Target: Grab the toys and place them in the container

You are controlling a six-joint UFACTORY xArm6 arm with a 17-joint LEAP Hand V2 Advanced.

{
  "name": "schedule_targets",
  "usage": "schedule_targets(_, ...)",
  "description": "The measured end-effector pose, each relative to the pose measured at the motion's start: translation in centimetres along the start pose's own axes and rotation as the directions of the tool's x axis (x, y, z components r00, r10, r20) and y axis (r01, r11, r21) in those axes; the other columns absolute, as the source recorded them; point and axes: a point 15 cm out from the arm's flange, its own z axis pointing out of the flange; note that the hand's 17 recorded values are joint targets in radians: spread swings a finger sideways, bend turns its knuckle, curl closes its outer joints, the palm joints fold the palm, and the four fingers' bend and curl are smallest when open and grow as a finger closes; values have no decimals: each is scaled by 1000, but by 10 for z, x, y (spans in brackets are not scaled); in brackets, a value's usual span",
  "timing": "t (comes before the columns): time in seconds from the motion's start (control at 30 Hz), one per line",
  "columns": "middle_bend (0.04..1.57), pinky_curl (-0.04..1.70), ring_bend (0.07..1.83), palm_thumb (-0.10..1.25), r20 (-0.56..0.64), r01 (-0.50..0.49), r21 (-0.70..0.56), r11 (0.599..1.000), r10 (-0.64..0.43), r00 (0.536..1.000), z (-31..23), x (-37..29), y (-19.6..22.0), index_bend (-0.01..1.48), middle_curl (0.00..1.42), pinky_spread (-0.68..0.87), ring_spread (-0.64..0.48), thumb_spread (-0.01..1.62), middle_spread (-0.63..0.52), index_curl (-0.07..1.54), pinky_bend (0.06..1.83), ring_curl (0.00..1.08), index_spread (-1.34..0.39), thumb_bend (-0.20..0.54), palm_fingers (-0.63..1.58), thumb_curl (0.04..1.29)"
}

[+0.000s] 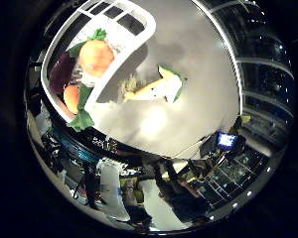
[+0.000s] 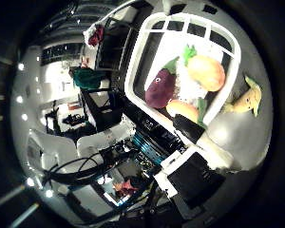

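Grey tabletop (image 1: pixel 188 64) spreads under the palm, with dim shelving and lit screens of the room visible past its edge. On it stands a white slotted container (image 2: pixel 230 52), off to one side of the hand and close to the fingers. Inside the container: a plush purple eggplant (image 2: pixel 160 88) with a green stalk, a large orange plush fruit (image 2: pixel 206 72) with a green leaf tuft, and a second, smaller orange plush (image 2: pixel 184 109) lying nearest the hand, its green leaves hanging over the container's rim. One toy remains outside: a yellow plush corn (image 1: pixel 156 88) with green husk leaves, lying flat on the tabletop just beside the container's outer wall (touching or not, cannot tell). Corn is farther from the palm than the near rim and nothing is over it. Hand (image 2: pixel 199 164): only a black and white part of it reaches into the thumb-side view, ending near the container's near rim and the smaller orange plush. Curl of the fingers cannot be told from either view, and nothing is seen held.
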Motion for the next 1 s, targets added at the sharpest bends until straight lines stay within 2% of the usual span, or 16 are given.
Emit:
schedule_targets(0.17, 308, 272, 458, 834, -13, -149, 98, 984, 151, 988, 3, 56, 25, 160, 344, 414, 54, 1025, -35, 298, 467, 241, -346, -22, 322, 436)
schedule_targets(0.33, 318, 263, 471, 838, 9, -319, 135, 938, 321, 947, 5, 121, 60, 162, 351, 396, 28, 1026, -53, 293, 468, 242, -328, -21, 324, 431)
schedule_targets(0.5, 323, 256, 468, 843, 34, -440, 151, 885, 440, 897, 13, 167, 85, 167, 356, 388, 23, 1027, -59, 294, 468, 240, -324, -20, 314, 430)
schedule_targets(0.67, 306, 251, 441, 847, 60, -518, 149, 842, 516, 855, 31, 200, 95, 173, 355, 381, 47, 1033, -45, 303, 467, 233, -304, -21, 291, 430)
schedule_targets(0.83, 298, 246, 423, 836, 66, -546, 94, 832, 542, 838, 62, 216, 98, 175, 356, 374, 64, 1029, -37, 307, 459, 229, -284, -23, 287, 428)
schedule_targets(0.9, 318, 235, 412, 812, 76, -560, 80, 824, 556, 828, 72, 216, 95, 192, 362, 372, 58, 1031, -42, 318, 432, 224, -279, -29, 330, 426)
schedule_targets(1.0, 357, 218, 456, 670, 68, -591, 81, 803, 587, 807, 84, 218, 87, 184, 384, 350, 20, 1052, -73, 340, 398, 238, -265, -45, 441, 390)
